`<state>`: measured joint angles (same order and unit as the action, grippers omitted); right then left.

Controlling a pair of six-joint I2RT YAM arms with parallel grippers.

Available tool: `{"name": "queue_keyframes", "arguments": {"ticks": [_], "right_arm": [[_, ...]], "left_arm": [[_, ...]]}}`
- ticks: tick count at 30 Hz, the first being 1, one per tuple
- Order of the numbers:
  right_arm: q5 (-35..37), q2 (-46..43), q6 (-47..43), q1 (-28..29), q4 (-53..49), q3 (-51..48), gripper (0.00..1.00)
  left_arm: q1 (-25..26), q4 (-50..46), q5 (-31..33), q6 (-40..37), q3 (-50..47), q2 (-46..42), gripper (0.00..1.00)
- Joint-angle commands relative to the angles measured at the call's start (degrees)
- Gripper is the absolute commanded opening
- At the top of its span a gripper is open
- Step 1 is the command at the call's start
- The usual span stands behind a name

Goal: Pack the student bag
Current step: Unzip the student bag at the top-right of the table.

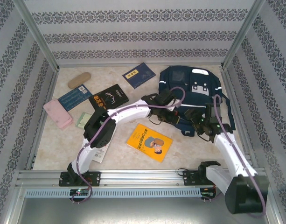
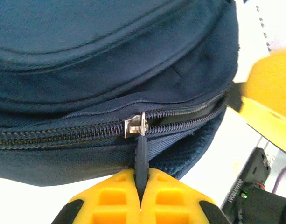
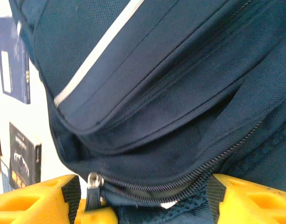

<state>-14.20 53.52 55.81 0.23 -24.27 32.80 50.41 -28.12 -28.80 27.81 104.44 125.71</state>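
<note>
Since your left gripper [image 2: 142,189] pinches the zip pull [image 2: 141,154] just ahead of it, you look set to unzip the bag [image 2: 110,46]; your right gripper [image 3: 147,203] stands spread, the bag's zipped edge between its jaws, unclamped.

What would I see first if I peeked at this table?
The big navy student bag at the far right grabs your eye. The left claw pinches its black zipper pull, and a bright yellow book lies nearer, to the bag's left.
</note>
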Motion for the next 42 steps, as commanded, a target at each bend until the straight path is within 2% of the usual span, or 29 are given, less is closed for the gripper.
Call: {"name": "queue_keyframes", "arguments": {"ticks": [1, 5, 7, 12, 14, 16, 23, 28, 32, 37, 42], "right_arm": [[-1.18, -0.56, 3.98, -0.84, -0.53, -3.11, 0.74], [-4.68, 3.92, 5.79, -0.85, 1.97, -3.91, 0.73], [-4.14, 5.98, 5.06, -0.78, 2.47, -3.72, 0.67], [-0.16, 8.39, 3.10, -0.92, 2.70, -3.27, 0.30], [1.07, 9.66, 1.93, -1.18, 2.74, -3.20, 0.19], [1.82, 11.41, 0.52, -1.55, 2.18, -3.09, 0.01], [3.17, 17.60, -3.96, -4.76, 1.61, -3.09, 0.00], [3.76, 17.52, -6.27, -7.10, 1.08, -2.40, 0.00], [3.54, 17.84, -7.94, -8.52, 0.55, -1.44, 0.00], [2.69, 18.31, -9.14, -9.19, 0.10, -0.80, 0.00], [2.60, 17.85, -9.84, -9.63, -0.24, -1.57, 0.00]], "left_arm": [[1.53, -2.74, -0.62, -1.19, 2.97, 1.97, 0.00], [2.77, -4.81, 0.13, -2.50, 3.58, 2.69, 0.00], [2.93, -5.14, 0.15, -2.66, 3.41, 2.76, 0.00], [2.89, -8.03, 4.16, -3.30, 3.71, 2.64, 0.00], [2.47, -10.51, 7.07, -3.94, 3.82, 2.65, 0.00], [1.49, -12.26, 9.13, -4.41, 3.34, 2.67, 0.00], [-4.64, -19.29, 17.67, -7.28, 4.23, 3.63, 0.00], [-10.14, -23.87, 25.40, -9.64, 11.07, 8.19, 0.00], [-13.85, -25.67, 26.83, -11.21, 22.02, 14.24, 0.00], [-15.41, -24.14, 26.52, -12.20, 37.28, 22.38, 0.00], [-16.46, -17.83, 28.20, -6.73, 41.59, 26.13, 0.00]]}}
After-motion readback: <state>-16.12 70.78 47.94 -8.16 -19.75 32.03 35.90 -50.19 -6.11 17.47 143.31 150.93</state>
